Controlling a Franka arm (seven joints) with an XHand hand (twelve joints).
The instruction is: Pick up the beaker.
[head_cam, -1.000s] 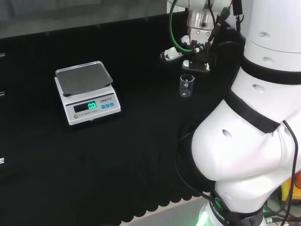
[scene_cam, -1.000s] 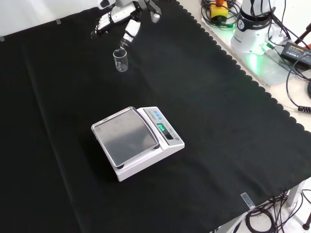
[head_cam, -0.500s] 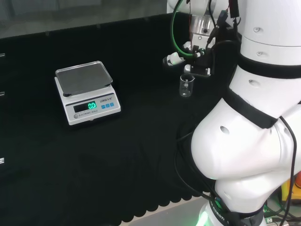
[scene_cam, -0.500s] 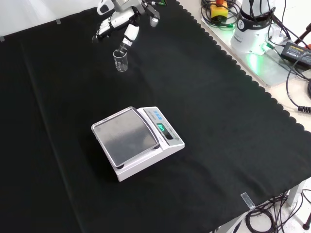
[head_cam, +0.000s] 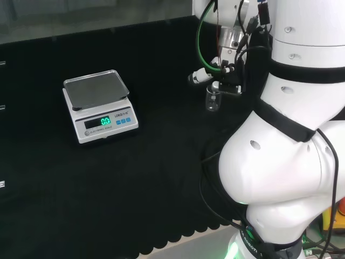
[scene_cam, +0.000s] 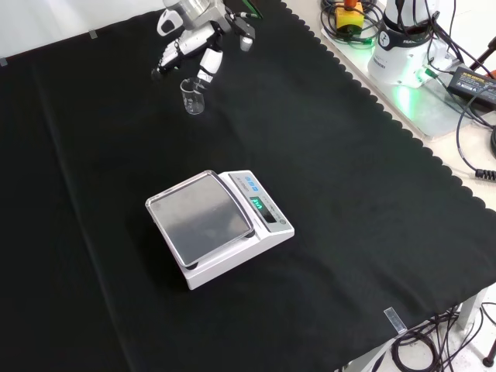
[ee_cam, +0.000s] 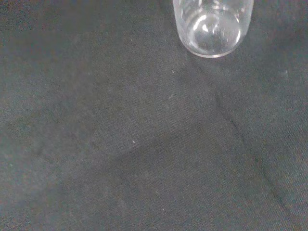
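A small clear glass beaker [head_cam: 213,101] stands upright and empty on the black cloth, near the bench's right side in the head view. In the front view the beaker [scene_cam: 192,97] stands at the top, left of centre. The black and white hand [scene_cam: 194,46] hangs just above and behind it, open, with its fingers [scene_cam: 208,65] straight; one reaches down to the rim and the others spread to the left. In the head view the hand [head_cam: 215,80] sits directly over the beaker's top. The wrist view looks down on the beaker [ee_cam: 211,29] standing free on the cloth.
A white electronic scale [scene_cam: 218,225] with a steel pan and lit green display stands mid-cloth in the front view, well away from the beaker; the scale [head_cam: 99,105] is at the left in the head view. Cables and a power unit [scene_cam: 403,46] lie beyond the cloth's scalloped edge.
The hand has come down and closer to the beaker, from above it to its rim. The beaker and scale have not moved.
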